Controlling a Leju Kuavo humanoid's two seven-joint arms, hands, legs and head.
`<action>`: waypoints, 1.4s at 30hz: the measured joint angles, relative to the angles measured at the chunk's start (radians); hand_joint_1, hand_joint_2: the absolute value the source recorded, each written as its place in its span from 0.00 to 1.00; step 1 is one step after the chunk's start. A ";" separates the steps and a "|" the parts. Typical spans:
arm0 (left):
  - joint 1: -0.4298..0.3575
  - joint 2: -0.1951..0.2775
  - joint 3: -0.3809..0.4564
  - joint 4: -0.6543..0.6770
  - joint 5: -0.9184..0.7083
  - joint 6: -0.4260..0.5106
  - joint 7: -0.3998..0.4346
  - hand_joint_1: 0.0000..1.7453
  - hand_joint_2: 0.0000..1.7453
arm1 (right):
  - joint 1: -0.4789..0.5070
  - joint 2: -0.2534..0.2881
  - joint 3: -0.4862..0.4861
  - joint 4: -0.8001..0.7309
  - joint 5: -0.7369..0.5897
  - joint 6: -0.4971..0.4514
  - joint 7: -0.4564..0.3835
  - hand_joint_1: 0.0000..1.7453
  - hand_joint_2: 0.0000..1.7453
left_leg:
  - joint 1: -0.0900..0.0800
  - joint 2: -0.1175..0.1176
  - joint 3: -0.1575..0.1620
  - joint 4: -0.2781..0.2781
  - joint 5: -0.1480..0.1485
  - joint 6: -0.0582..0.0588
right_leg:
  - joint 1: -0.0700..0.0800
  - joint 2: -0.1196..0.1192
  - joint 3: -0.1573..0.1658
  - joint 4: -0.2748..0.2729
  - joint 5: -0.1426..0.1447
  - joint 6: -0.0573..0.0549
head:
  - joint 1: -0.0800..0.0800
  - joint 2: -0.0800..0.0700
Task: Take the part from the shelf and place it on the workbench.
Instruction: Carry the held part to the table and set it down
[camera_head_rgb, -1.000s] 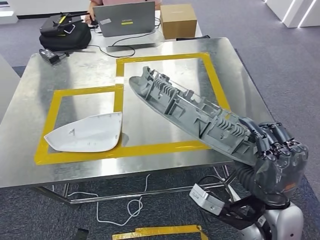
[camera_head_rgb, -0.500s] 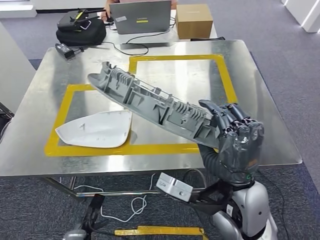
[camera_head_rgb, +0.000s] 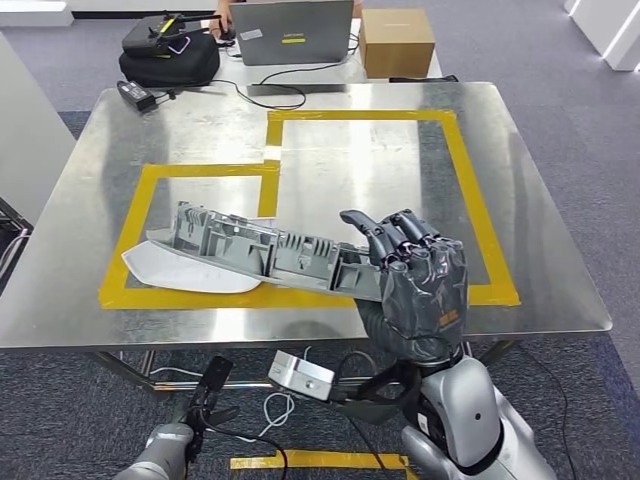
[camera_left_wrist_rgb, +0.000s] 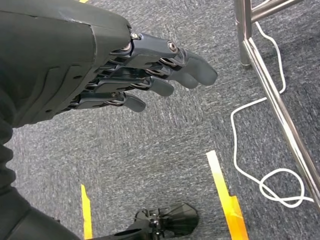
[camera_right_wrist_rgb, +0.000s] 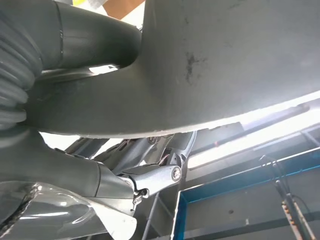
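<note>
A long grey ribbed plastic part (camera_head_rgb: 256, 250) hangs over the front of the steel workbench (camera_head_rgb: 355, 170), its far end above a white curved panel (camera_head_rgb: 162, 272). My right hand (camera_head_rgb: 411, 275) grips the part's near end, fingers wrapped over it. In the right wrist view the part's smooth grey underside (camera_right_wrist_rgb: 226, 55) lies across my thumb. My left hand (camera_left_wrist_rgb: 124, 75) hangs low beside the bench with its fingers stretched out and nothing in them; it appears as the hand (camera_head_rgb: 192, 420) at the bottom of the head view.
Yellow tape (camera_head_rgb: 468, 190) marks two rectangles on the bench. At the far edge sit a laptop (camera_head_rgb: 292, 30), a cardboard box (camera_head_rgb: 396, 42) and a black bag (camera_head_rgb: 170, 60). White cable (camera_left_wrist_rgb: 260, 165) and a steel bench leg (camera_left_wrist_rgb: 271, 100) lie near my left hand.
The view has shifted as I moved. The part's far end has swung left and dropped lower, now level over the white panel; my right hand still grips it.
</note>
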 joint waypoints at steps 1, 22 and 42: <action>0.000 0.001 -0.002 0.001 0.000 0.000 -0.001 0.00 1.00 | -0.002 -0.002 0.005 0.003 0.000 0.000 0.001 1.00 1.00 | 0.000 0.000 0.000 0.000 0.000 0.000 | 0.000 0.000 0.000 0.000 0.000 0.000 | 0.000 0.000; 0.008 0.011 -0.049 0.005 0.065 -0.001 -0.010 0.00 1.00 | -0.049 -0.013 0.077 0.051 0.000 0.016 0.067 1.00 1.00 | 0.003 0.000 0.000 0.000 0.001 0.001 | 0.004 0.000 0.000 0.001 0.000 0.000 | 0.000 0.000; 0.030 0.036 -0.132 0.005 0.194 -0.001 -0.015 0.00 1.00 | -0.100 -0.115 0.163 0.080 0.000 0.141 0.275 1.00 1.00 | 0.003 0.000 0.000 0.000 0.001 0.001 | 0.004 0.000 0.000 0.001 0.000 0.000 | 0.000 0.000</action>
